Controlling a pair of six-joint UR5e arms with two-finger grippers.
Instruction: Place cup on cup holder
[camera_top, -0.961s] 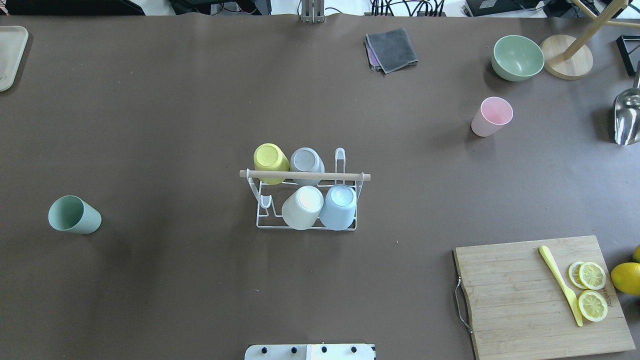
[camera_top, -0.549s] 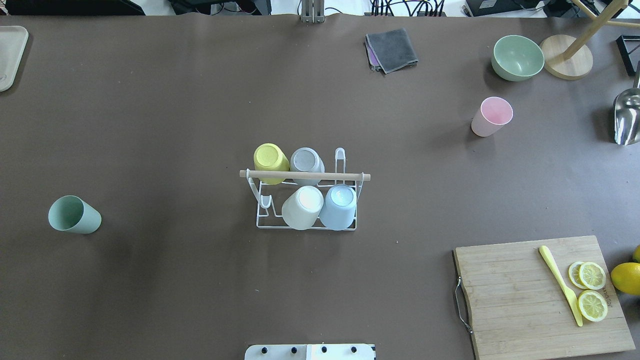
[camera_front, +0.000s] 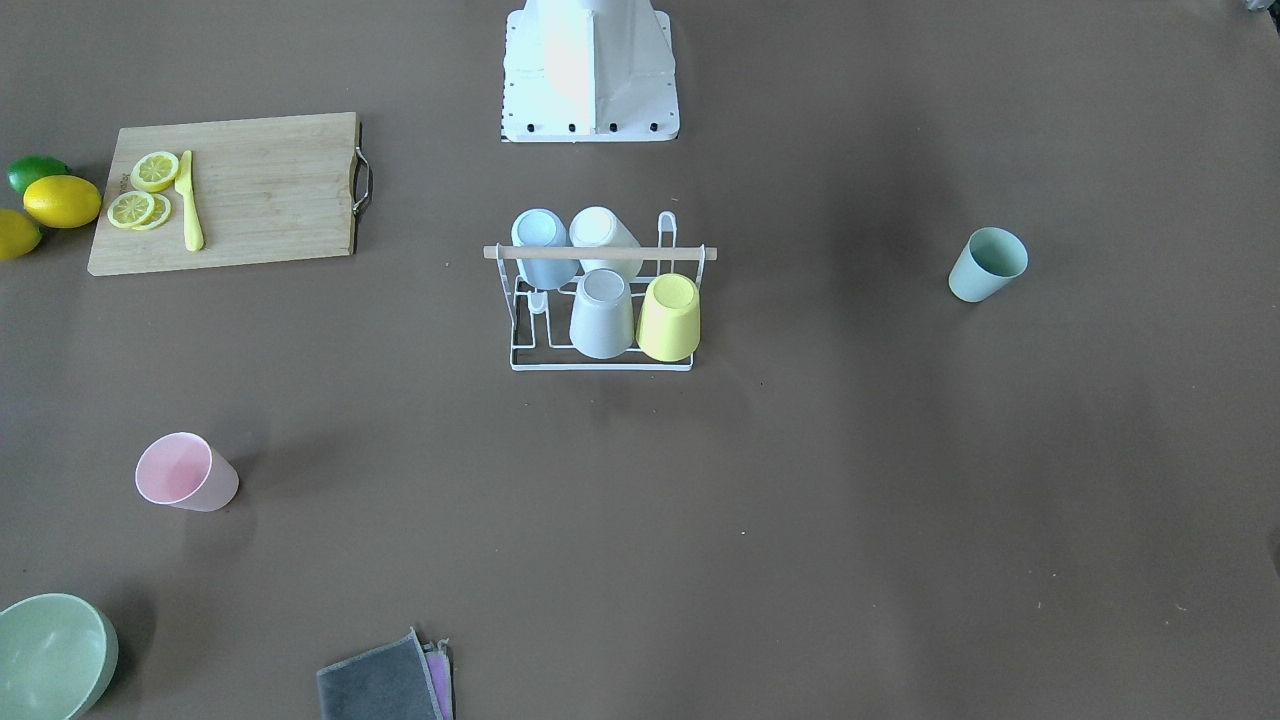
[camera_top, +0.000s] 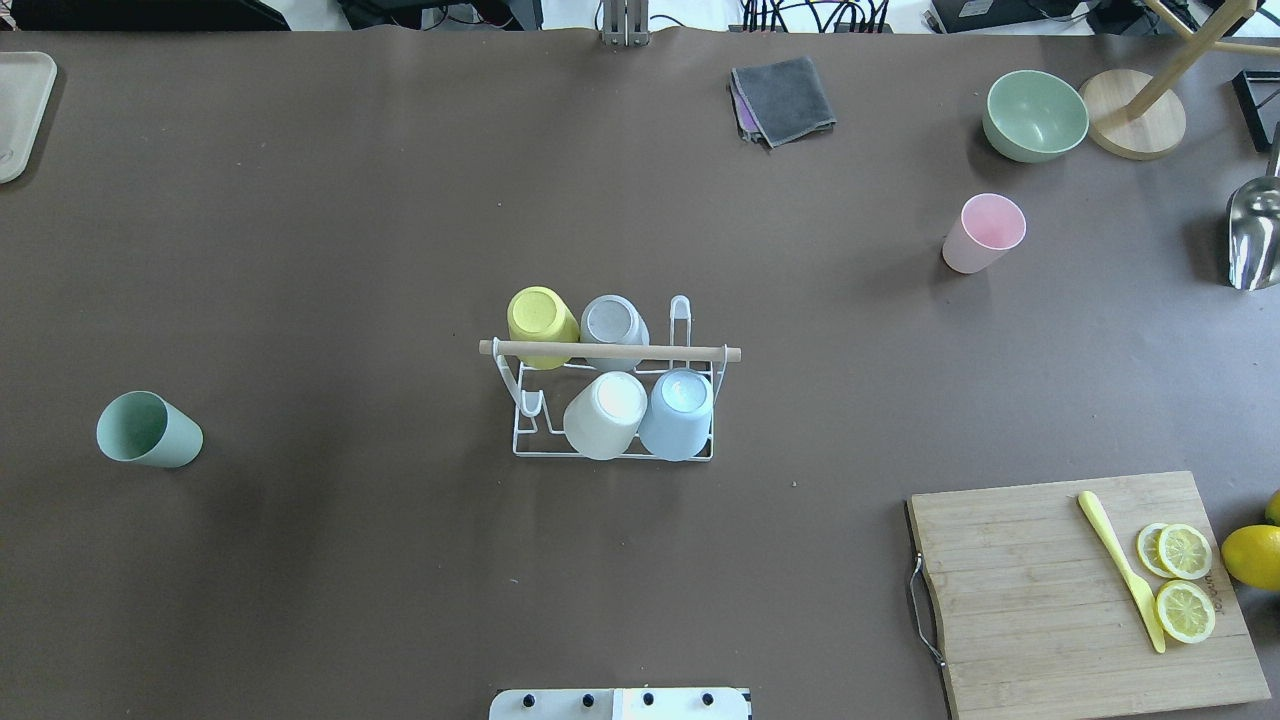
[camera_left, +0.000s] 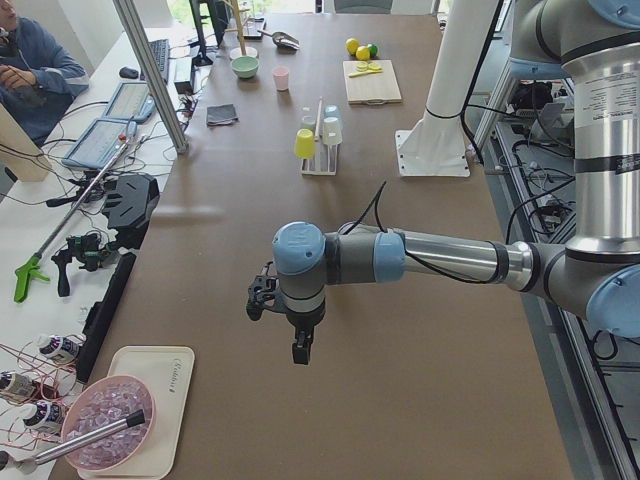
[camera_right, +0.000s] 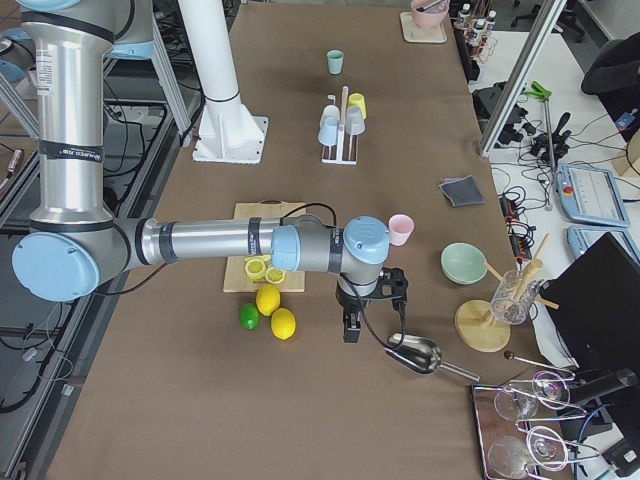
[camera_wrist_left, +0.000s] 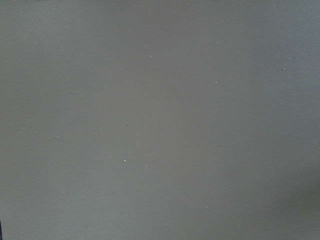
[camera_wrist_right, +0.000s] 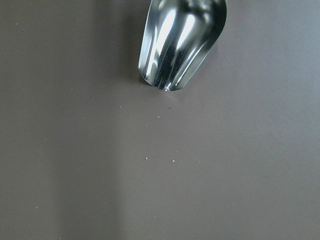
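Observation:
The cup holder (camera_top: 700, 352), a white wire rack with a wooden dowel, stands mid-table with several cups upside down on its prongs. A green cup (camera_top: 148, 430) stands far to the left. A pink cup (camera_top: 983, 233) stands at the right rear. Neither arm shows in the overhead or front view. The exterior left view shows my left gripper (camera_left: 300, 355) hanging over bare table near the left end. My right gripper (camera_right: 350, 330) hangs beside a metal scoop (camera_right: 415, 352) in the exterior right view. The left gripper is open; I cannot tell whether the right gripper is open or shut.
A wooden cutting board (camera_top: 1040, 600) with lemon slices and a yellow knife (camera_top: 1120, 570) lies front right, with lemons (camera_top: 1252, 556) beside it. At the back are a green bowl (camera_top: 1035, 115), a folded grey cloth (camera_top: 783, 98) and a wooden stand (camera_top: 1135, 115). A tray (camera_top: 20, 110) sits far left.

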